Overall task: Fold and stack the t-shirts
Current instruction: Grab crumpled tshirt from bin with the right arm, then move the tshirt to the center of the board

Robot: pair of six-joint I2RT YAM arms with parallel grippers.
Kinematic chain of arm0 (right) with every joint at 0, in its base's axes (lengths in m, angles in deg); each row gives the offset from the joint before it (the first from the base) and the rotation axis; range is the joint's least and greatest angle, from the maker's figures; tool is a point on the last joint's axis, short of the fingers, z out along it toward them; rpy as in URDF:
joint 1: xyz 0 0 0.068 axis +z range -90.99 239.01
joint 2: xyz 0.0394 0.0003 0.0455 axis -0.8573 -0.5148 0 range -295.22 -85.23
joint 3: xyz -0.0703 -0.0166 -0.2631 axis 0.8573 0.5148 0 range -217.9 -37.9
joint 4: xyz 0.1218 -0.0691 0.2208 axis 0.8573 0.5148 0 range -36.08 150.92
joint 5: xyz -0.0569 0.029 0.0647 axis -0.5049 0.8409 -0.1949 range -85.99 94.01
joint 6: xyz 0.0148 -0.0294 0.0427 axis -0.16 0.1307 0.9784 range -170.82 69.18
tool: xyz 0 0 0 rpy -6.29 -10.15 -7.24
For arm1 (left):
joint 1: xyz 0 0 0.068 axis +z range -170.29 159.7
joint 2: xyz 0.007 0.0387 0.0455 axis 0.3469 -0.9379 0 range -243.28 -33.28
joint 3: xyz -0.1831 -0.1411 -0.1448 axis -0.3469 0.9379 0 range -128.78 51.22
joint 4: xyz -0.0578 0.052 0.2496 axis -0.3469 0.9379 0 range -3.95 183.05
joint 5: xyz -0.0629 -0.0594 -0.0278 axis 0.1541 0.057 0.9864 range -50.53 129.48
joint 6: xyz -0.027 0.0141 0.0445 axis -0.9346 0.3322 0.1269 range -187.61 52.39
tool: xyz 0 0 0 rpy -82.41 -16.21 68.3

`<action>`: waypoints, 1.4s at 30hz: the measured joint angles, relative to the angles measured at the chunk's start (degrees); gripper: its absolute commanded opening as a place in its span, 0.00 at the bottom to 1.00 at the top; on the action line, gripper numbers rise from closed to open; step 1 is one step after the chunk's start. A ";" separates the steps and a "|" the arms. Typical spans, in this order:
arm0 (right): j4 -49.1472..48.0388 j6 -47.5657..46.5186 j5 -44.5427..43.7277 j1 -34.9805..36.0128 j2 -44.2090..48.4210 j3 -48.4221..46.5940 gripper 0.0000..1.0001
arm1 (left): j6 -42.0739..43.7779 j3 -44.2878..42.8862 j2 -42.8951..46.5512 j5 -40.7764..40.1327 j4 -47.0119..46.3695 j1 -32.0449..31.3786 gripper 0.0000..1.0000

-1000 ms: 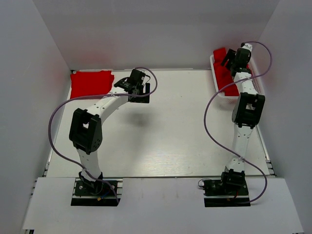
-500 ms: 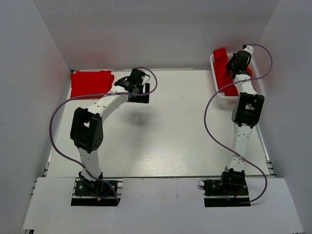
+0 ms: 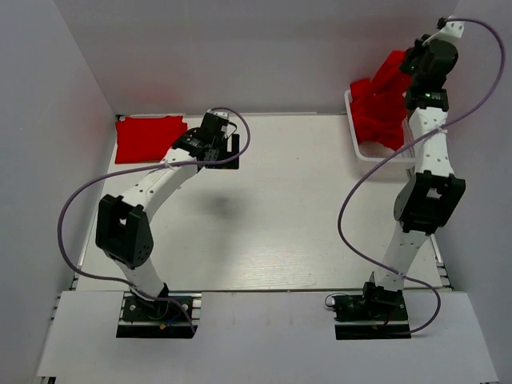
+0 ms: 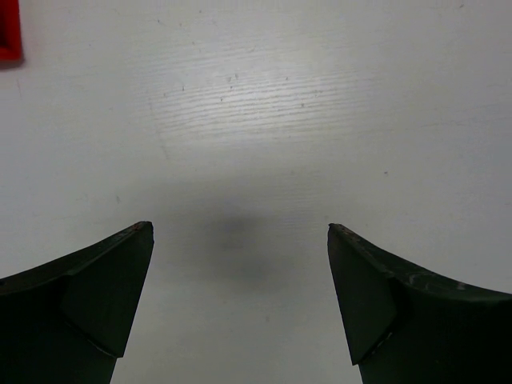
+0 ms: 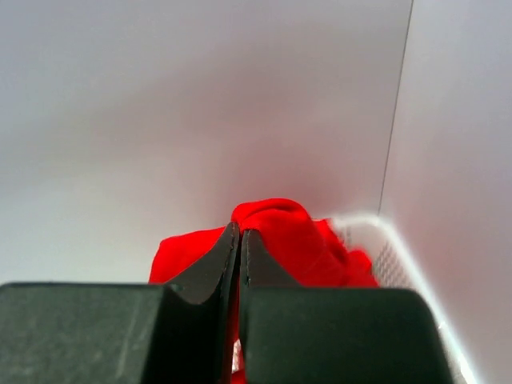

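Observation:
A red t-shirt [image 3: 390, 88] hangs from my right gripper [image 3: 410, 62], which is raised high above the white basket [image 3: 358, 152] at the back right. In the right wrist view the gripper [image 5: 241, 232] has its jaws pressed together, with the t-shirt's red cloth [image 5: 280, 232] bunched at their tips. More red cloth [image 3: 376, 128] lies in the basket below. A folded red t-shirt [image 3: 148, 136] lies flat at the back left corner; its edge [image 4: 8, 32] shows in the left wrist view. My left gripper [image 3: 224, 150] [image 4: 240, 228] hovers wide open over bare table, to the right of that shirt.
The table [image 3: 288, 208] is walled by white panels at the back and both sides. The basket's lattice rim [image 5: 396, 240] sits close to the right wall. Purple cables loop off both arms.
My right gripper shut on a t-shirt in the basket and rose, drawing the cloth up out of it. The left arm shifted slightly, its gripper staying open.

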 measured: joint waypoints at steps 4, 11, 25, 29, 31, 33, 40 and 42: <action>0.59 -1.03 1.11 0.02 5.92 -1.38 0.00 | -0.20 4.09 5.77 -0.22 -1.20 0.00 1.00; 1.44 -0.79 9.16 0.11 9.29 -6.45 0.00 | -2.45 5.38 11.98 -3.52 0.31 0.00 1.00; -11.47 17.03 32.76 1.53 15.30 -13.40 0.00 | -8.37 5.29 15.85 -6.25 8.39 0.11 1.00; -18.21 25.33 37.77 3.63 15.23 -14.45 0.00 | -9.79 5.29 17.86 -6.64 11.52 0.11 1.00; -20.83 28.28 40.39 5.40 15.08 -14.45 0.00 | -10.32 5.27 18.67 -7.19 12.87 0.13 1.00; -22.51 30.12 43.32 6.86 14.84 -14.45 0.00 | -10.73 5.27 19.74 -7.69 14.03 0.13 1.00; -23.30 30.86 51.47 17.40 13.22 -10.73 0.00 | -11.58 5.27 23.12 -9.68 17.33 0.13 1.00; -23.85 29.75 54.10 19.98 13.81 -4.96 0.00 | -11.96 5.27 23.56 -10.40 18.32 0.13 1.00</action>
